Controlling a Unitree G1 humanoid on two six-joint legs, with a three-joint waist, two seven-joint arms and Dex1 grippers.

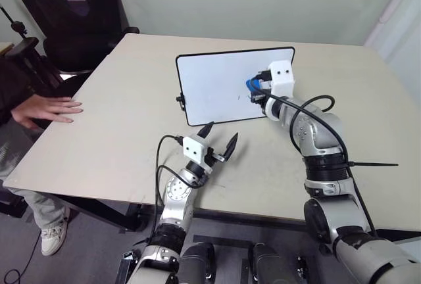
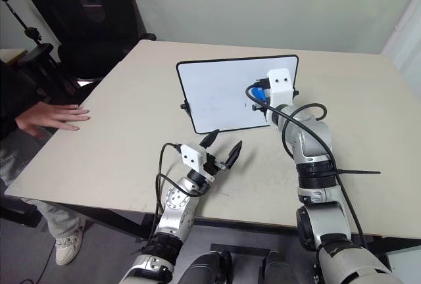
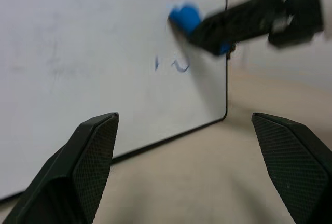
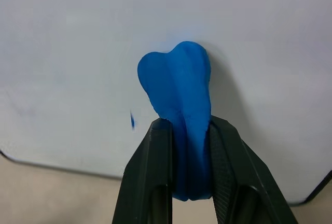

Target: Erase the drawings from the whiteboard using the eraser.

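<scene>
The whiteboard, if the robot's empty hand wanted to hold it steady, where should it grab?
Probably the whiteboard's bottom edge, near the lower left corner, coming from the front with the open left gripper. The board stands tilted up on the table, so that thin black frame faces the gripper. The right gripper presses the eraser against the other side, so that stays clear.

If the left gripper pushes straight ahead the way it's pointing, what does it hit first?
Most likely the whiteboard: the open left gripper faces its lower part, with bare table between them. The leftover drawings and the eraser sit higher, probably off that line.
</scene>
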